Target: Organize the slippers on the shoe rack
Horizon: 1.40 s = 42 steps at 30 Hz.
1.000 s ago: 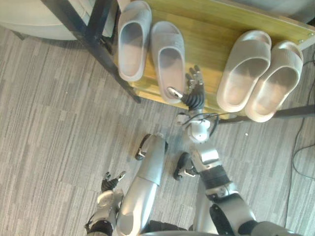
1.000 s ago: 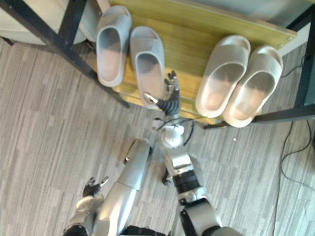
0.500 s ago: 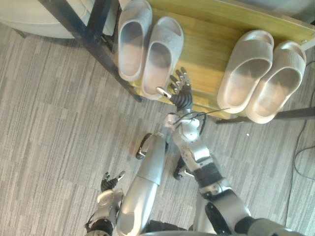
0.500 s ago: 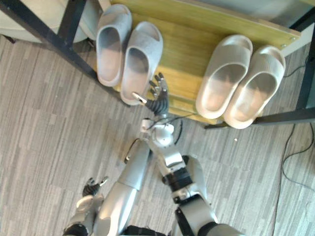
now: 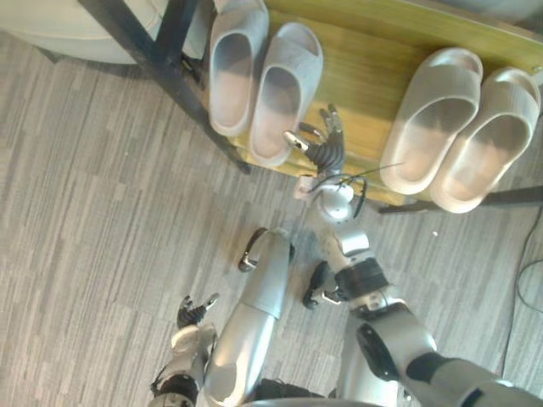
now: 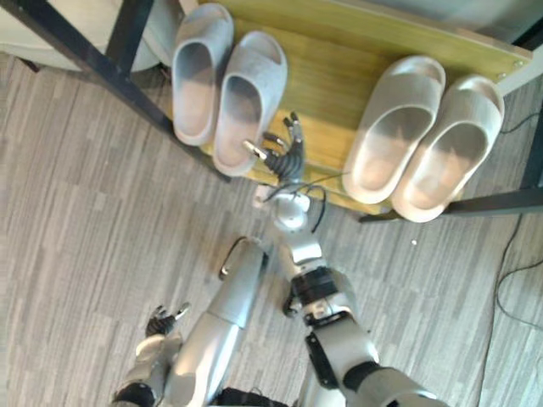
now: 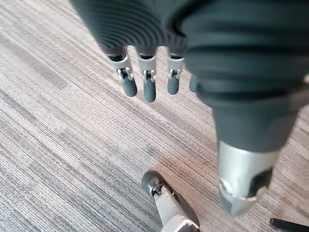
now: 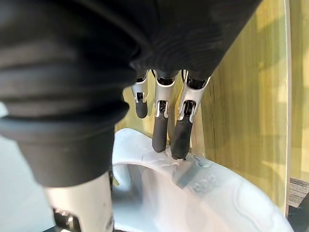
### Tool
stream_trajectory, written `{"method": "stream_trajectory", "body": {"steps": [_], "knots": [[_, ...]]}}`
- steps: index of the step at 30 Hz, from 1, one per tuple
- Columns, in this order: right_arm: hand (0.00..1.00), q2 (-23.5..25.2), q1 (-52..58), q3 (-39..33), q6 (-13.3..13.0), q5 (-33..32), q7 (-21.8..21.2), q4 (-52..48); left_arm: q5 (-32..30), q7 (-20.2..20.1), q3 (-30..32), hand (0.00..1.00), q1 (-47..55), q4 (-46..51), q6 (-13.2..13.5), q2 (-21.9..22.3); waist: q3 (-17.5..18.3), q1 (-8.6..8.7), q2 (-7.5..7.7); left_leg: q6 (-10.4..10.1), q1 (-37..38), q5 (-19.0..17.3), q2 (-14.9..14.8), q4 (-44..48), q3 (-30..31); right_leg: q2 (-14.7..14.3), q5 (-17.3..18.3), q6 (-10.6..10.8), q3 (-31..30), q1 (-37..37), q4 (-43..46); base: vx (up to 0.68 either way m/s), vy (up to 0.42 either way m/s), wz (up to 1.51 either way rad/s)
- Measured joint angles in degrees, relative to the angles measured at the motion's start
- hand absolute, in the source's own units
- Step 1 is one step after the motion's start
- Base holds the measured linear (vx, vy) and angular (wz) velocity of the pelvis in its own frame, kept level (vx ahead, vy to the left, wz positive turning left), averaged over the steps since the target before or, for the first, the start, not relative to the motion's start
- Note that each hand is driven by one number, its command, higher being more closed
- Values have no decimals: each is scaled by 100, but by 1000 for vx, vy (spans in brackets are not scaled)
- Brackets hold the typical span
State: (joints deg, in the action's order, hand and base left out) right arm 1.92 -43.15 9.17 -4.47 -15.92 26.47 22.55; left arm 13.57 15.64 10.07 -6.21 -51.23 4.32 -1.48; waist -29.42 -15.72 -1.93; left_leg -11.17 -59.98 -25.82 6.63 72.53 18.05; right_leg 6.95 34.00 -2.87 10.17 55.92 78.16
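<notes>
Two grey slippers [image 5: 236, 64] [image 5: 284, 93] lie side by side at the left end of the rack's wooden shelf [image 5: 356, 68], heels at its front edge. The right one is tilted, its toe leaning away from its mate. My right hand [image 5: 321, 146] is open beside that slipper's heel. In the right wrist view its straight fingers [image 8: 161, 130] touch the slipper's pale rim [image 8: 193, 193]. A beige pair [image 5: 433, 119] [image 5: 488, 140] rests at the shelf's right end. My left hand [image 5: 193, 312] hangs open low over the carpet, holding nothing.
A black metal frame bar [image 5: 161, 68] runs slantwise past the grey pair on the left. Another dark bar [image 5: 509, 197] lies under the beige pair's heels. A pale rounded object [image 5: 76, 30] sits at the far left. Striped grey carpet [image 5: 102, 212] covers the floor in front.
My right hand swept left and swung the right grey slipper's heel toward its mate, closing the gap. It has since shifted back right beside that heel. The camera moved slightly.
</notes>
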Motion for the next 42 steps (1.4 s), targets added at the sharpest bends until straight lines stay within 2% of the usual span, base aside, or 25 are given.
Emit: {"method": "stream_trajectory", "body": {"steps": [12,22,27,42], "knots": [[0,-98,-619,-5,11,-47,-65,144,3,-11,-5,0,0,-7,3,60,33,-29,-112,-14,1,9,-18,-5,2,-9,-27,-53,8,4,-6,2,0,0],[0,-109,-839,-8,27,-215,-90,397,13,-16,-6,0,0,-24,4,65,45,-41,-132,-16,2,11,-18,-12,5,-10,-40,-80,9,3,-13,0,0,0],[0,-220,-922,-11,70,-213,-82,812,17,-18,-48,0,0,-171,21,149,155,-63,-314,-14,3,15,-21,-20,5,-12,-52,-95,14,-6,-41,0,0,0],[0,-270,-960,-474,155,31,206,993,148,-3,-51,0,0,-231,34,152,161,-60,-315,-50,44,33,-93,-56,12,-90,-89,-133,18,-19,-80,0,0,-2]]}}
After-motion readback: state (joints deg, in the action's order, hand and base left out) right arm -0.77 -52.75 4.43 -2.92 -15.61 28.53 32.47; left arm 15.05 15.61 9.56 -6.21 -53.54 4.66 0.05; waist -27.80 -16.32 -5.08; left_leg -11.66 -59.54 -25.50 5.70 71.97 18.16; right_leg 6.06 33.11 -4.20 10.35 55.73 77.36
